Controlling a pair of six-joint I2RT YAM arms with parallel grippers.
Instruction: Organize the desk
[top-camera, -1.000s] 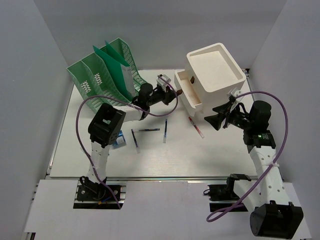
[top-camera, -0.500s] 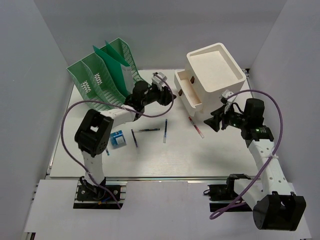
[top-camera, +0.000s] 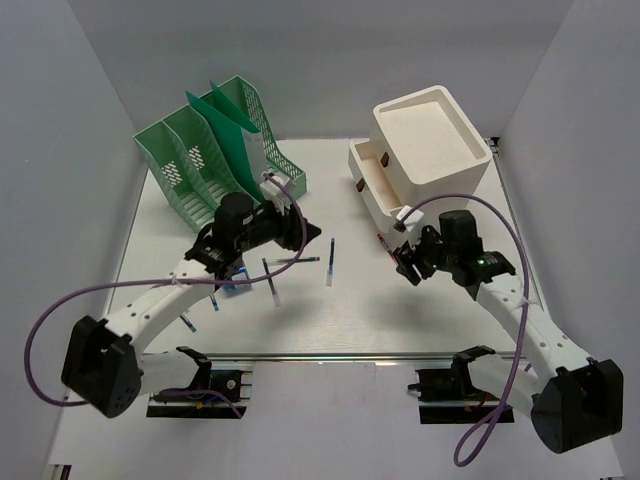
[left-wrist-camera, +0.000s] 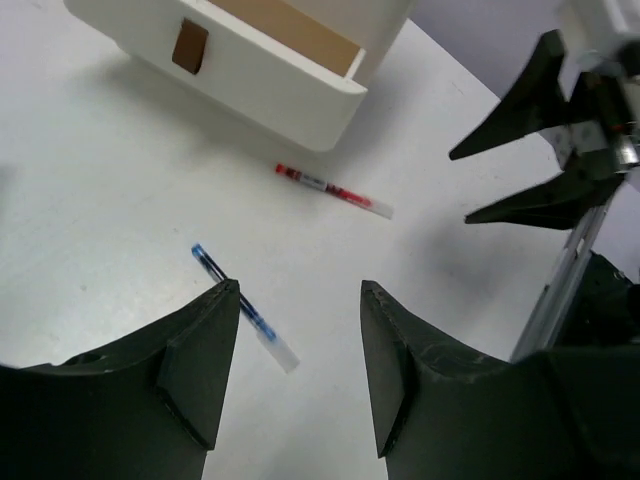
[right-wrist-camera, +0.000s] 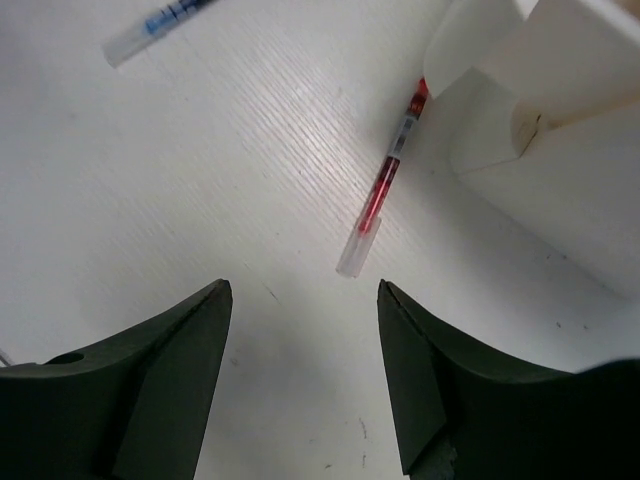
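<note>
The desk (top-camera: 400, 310) is the white tabletop under both arms, with grey walls around it. The left gripper (left-wrist-camera: 297, 300) hangs above it with its jaws spread apart and nothing between them. A blue pen (left-wrist-camera: 243, 308) lies below it. The right gripper (right-wrist-camera: 302, 290) has its jaws apart too and holds nothing. It is over a red pen (right-wrist-camera: 385, 185), which lies beside the pulled-out drawer of the white box (top-camera: 430, 140). A green file rack (top-camera: 215, 140) stands at the far left.
</note>
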